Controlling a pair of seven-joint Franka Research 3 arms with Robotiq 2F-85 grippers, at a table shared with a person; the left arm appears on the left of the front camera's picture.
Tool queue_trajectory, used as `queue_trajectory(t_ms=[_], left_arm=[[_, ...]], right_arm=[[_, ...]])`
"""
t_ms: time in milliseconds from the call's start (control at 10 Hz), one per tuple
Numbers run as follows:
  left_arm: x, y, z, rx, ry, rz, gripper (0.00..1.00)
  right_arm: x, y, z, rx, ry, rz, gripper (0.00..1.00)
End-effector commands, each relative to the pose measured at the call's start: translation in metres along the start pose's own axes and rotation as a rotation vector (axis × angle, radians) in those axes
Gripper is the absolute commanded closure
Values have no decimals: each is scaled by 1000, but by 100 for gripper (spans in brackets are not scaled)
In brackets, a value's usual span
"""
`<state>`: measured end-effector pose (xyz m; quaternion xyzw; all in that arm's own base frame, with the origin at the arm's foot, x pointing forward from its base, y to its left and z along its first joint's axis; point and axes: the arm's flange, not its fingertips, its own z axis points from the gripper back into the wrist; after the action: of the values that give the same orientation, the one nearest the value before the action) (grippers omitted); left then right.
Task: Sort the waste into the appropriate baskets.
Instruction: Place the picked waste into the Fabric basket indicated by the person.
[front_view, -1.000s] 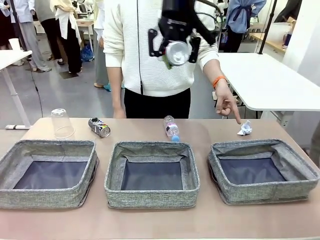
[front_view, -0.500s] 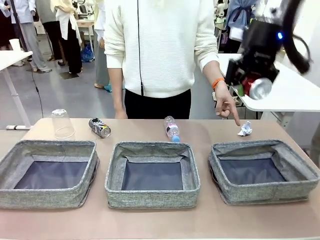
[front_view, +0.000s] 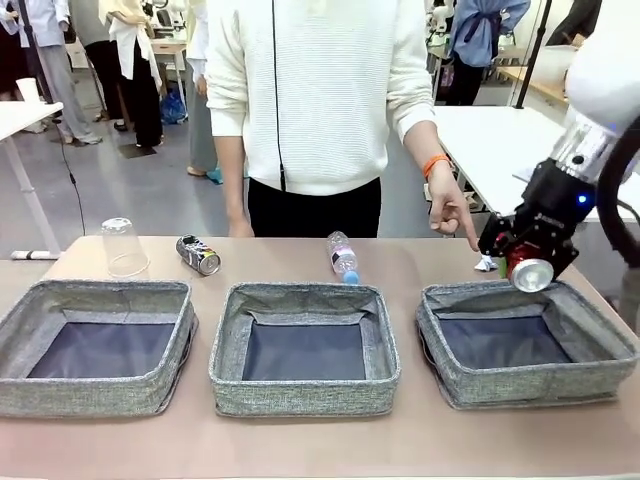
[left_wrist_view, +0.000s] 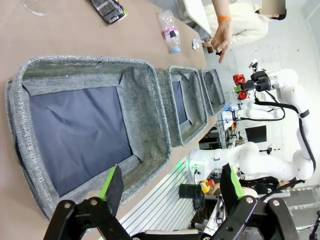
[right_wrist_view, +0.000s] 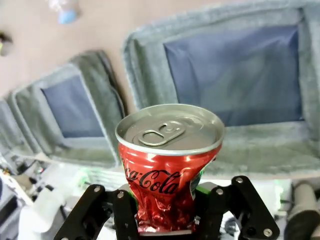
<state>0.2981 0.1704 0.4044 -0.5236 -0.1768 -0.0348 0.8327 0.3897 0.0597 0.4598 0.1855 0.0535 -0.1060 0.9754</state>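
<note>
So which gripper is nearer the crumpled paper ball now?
Right. The right gripper, jaws shut on the crushed red can, hangs just beside the paper ball; the left gripper is by the left basket, at the row's opposite end.

Tan table (front_view: 300, 440) — 3 grey baskets (front_view: 305, 395), cup (front_view: 124, 247), dark can (front_view: 199, 254), bottle (front_view: 343, 257) — likely paper ball (front_view: 484, 265).

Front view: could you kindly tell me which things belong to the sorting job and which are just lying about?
Job: crushed red can, dark printed can, clear cup, blue-capped bottle, paper ball, left basket, middle basket, right basket.
Lying about: white side table, white cup on the far left table.
</note>
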Motion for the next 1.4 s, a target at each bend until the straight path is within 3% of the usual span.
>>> queue_trajectory(t_ms=[0,500,600,700,800,900,1000,1300], left_arm=[[1,0,0,-18,-11,-19,0],[1,0,0,-18,-11,-19,0],[1,0,0,-18,-11,-19,0],[1,0,0,-18,-11,-19,0],[1,0,0,-18,-11,-19,0],[1,0,0,-18,-11,-19,0],[1,0,0,-18,-11,-19,0],[1,0,0,-18,-11,-19,0]], right_arm=[[15,-8,-14,86,-7,-40,100],[20,-14,-28,60,18,-86,100],[18,-12,-29,53,9,-66,42],[18,-9,-29,32,0,-77,42],[19,-9,-27,34,-4,-77,0],[19,-9,-24,26,-9,-85,41],[19,-9,-23,28,-13,-88,0],[20,-10,-25,-4,-9,-116,0]])
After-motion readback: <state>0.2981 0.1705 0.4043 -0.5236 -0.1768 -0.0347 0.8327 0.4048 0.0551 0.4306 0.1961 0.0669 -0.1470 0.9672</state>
